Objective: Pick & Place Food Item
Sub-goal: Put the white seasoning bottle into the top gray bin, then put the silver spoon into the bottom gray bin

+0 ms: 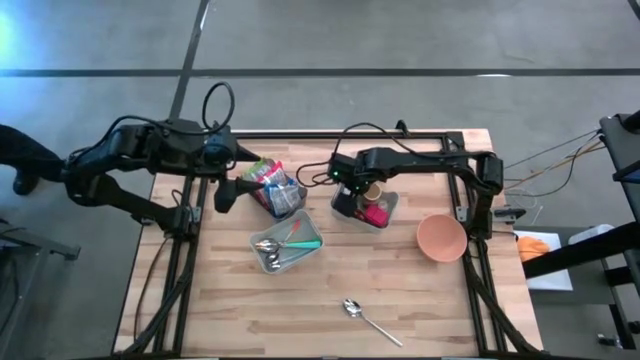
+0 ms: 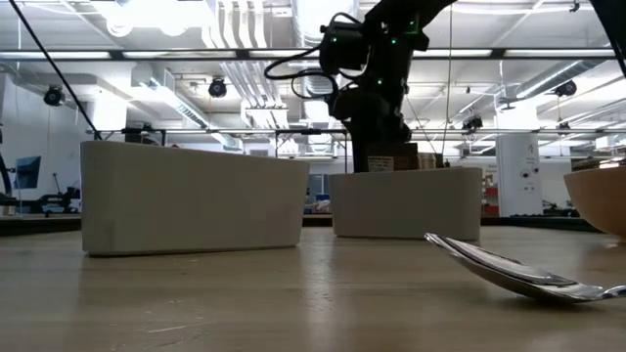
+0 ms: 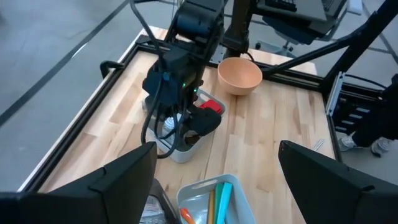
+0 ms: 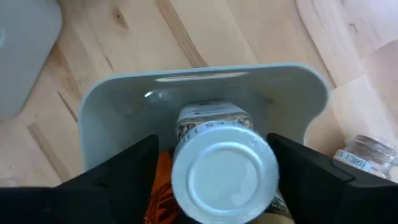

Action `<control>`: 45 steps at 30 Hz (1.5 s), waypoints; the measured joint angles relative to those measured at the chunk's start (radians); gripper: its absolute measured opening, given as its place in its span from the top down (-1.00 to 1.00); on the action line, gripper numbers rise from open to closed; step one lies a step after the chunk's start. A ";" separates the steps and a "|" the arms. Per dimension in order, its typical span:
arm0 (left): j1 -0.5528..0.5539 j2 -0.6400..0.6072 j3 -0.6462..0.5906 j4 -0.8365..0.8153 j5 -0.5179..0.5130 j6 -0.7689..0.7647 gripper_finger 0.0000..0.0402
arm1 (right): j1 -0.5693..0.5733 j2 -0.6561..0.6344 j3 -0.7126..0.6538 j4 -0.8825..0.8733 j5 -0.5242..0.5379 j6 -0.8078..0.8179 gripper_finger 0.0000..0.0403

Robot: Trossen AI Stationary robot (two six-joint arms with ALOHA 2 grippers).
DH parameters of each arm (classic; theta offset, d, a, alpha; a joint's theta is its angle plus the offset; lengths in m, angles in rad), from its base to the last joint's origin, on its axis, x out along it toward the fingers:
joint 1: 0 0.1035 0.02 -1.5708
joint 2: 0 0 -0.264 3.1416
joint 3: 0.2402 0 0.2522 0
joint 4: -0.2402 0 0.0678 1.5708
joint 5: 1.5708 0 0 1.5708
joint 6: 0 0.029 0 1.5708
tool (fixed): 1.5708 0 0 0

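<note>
A jar with a white lid (image 4: pixel 224 171) stands upright in a grey bin (image 4: pixel 205 81) at the table's middle right (image 1: pixel 388 208), beside something orange. My right gripper (image 4: pixel 214 177) (image 1: pixel 352 198) points down into this bin, open, one finger on each side of the jar's lid; I see no finger on it. The low view shows the gripper (image 2: pixel 377 132) above the bin's wall (image 2: pixel 406 200). My left gripper (image 3: pixel 214 186) (image 1: pixel 228 192) waits open and raised at the table's left, with nothing between its fingers.
A bin of packets (image 1: pixel 275 188) and a bin of utensils (image 1: pixel 285 243) stand left of the jar bin. An orange bowl (image 1: pixel 441 237) sits to its right. A spoon (image 1: pixel 365 315) lies near the front edge. Another small jar (image 4: pixel 367 158) shows beside the bin's wall.
</note>
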 joint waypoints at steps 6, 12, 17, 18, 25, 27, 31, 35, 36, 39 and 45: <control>0.000 0.000 0.000 0.000 0.000 0.000 -0.69 | 0.001 -0.001 0.000 -0.005 0.000 -0.003 -0.57; 0.000 0.000 0.000 0.000 0.000 0.001 -0.69 | 0.006 -0.019 0.000 -0.057 -0.008 0.042 -0.59; 0.000 0.000 0.000 0.000 0.000 0.003 -0.69 | 0.015 -0.057 0.001 -0.083 -0.017 0.104 -0.59; 0.000 0.000 0.000 0.000 0.000 0.003 -0.69 | 0.019 -0.066 0.001 -0.079 -0.017 0.127 -0.59; 0.000 0.000 0.000 0.000 0.000 0.003 -0.69 | 0.071 -0.136 0.002 -0.049 -0.006 0.209 -0.59; 0.000 0.000 0.000 0.000 0.000 0.003 -0.69 | 0.089 -0.162 0.002 -0.053 0.026 0.227 -0.59; 0.000 0.000 0.000 0.000 0.000 0.003 -0.69 | 0.122 -0.211 0.002 -0.065 0.116 0.230 -0.59; 0.000 0.000 0.000 0.000 0.000 0.003 -0.69 | 0.134 -0.243 0.002 -0.111 0.126 0.267 -0.59; 0.000 0.000 0.000 0.000 0.000 0.003 -0.69 | 0.135 -0.251 0.002 -0.123 0.127 0.279 -0.59; 0.000 0.000 0.000 0.000 0.000 0.003 -0.69 | 0.151 -0.281 0.002 -0.146 0.152 0.292 -0.59; 0.000 0.000 0.000 0.000 0.000 0.003 -0.69 | 0.201 -0.341 0.002 -0.158 0.179 0.339 -0.59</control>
